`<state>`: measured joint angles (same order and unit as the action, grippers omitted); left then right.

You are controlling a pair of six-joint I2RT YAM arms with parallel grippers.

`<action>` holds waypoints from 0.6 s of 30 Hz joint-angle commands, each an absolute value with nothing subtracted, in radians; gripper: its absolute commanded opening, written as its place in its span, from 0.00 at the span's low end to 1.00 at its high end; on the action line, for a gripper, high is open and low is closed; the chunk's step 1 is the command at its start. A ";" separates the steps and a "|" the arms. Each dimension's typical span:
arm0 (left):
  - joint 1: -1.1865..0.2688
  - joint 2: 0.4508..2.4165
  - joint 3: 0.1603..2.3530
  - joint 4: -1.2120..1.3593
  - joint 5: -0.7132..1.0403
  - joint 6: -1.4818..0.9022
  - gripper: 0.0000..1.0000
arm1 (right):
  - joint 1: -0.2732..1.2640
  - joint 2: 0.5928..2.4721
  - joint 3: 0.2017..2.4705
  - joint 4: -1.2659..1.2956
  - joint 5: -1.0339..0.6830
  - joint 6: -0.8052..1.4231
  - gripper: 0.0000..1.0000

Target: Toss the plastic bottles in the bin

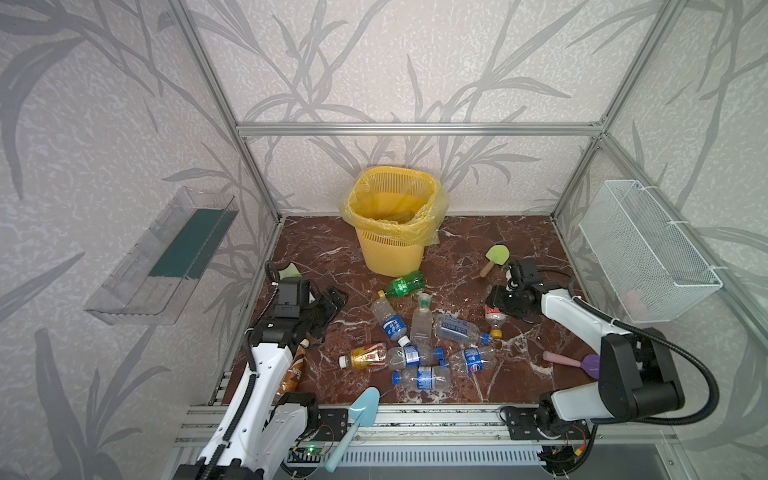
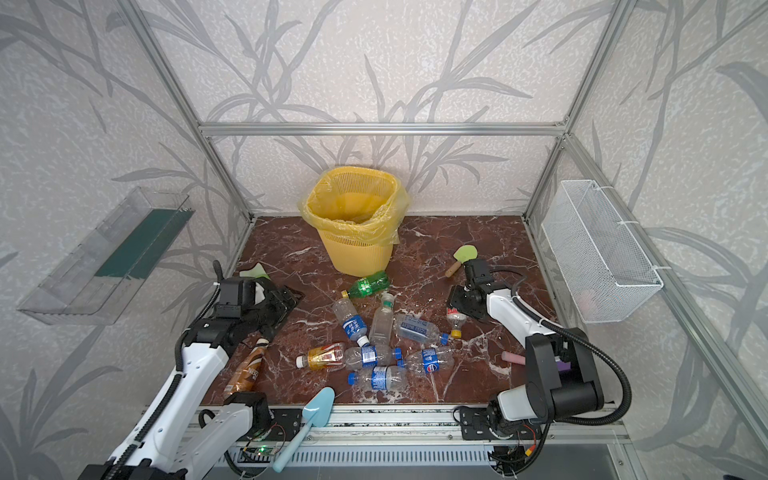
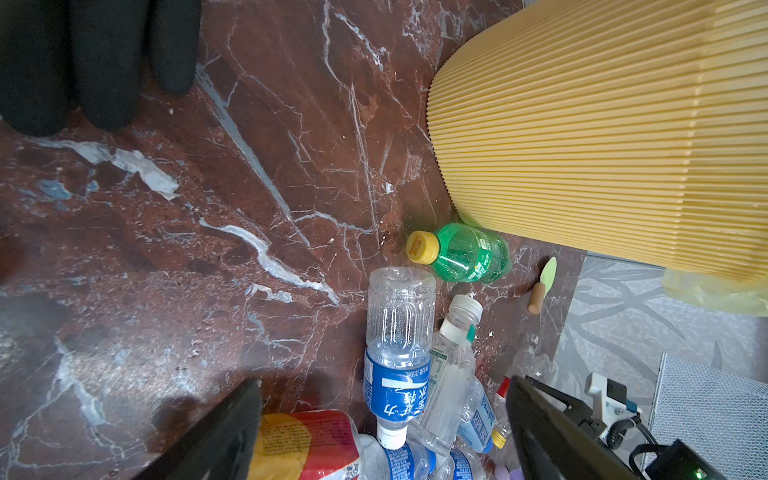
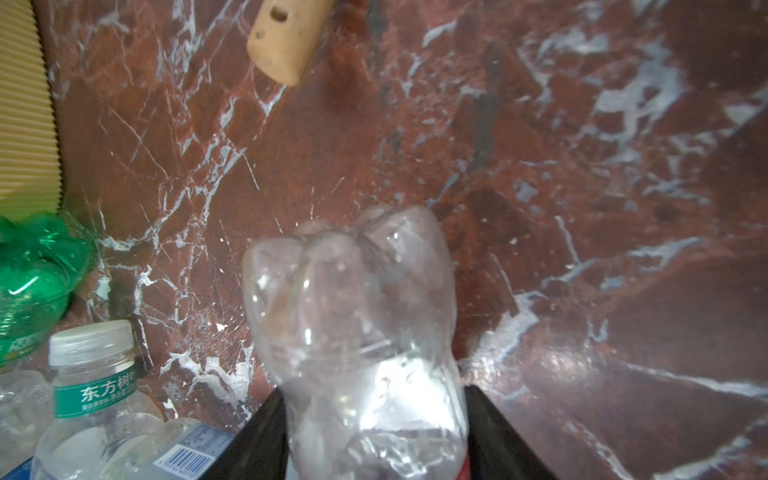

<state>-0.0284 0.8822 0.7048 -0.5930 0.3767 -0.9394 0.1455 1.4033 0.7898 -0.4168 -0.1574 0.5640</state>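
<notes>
The right fingers pinch a clear bottle between them. The left fingers are spread wide, with other bottles lying just ahead of them. The bin stands farther off, past both.

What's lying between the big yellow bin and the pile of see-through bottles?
One green bottle with a yellow cap, lying on its side near the bin. Both top views show it.

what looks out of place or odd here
The brown bottle lies apart from the pile, beside the left arm. The light-blue shovel lies half off the marble top, across the front rail.
</notes>
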 commanded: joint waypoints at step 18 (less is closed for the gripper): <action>-0.026 0.954 0.709 -0.537 0.410 -0.946 0.92 | 0.000 1.033 0.662 -0.132 -0.589 0.997 0.61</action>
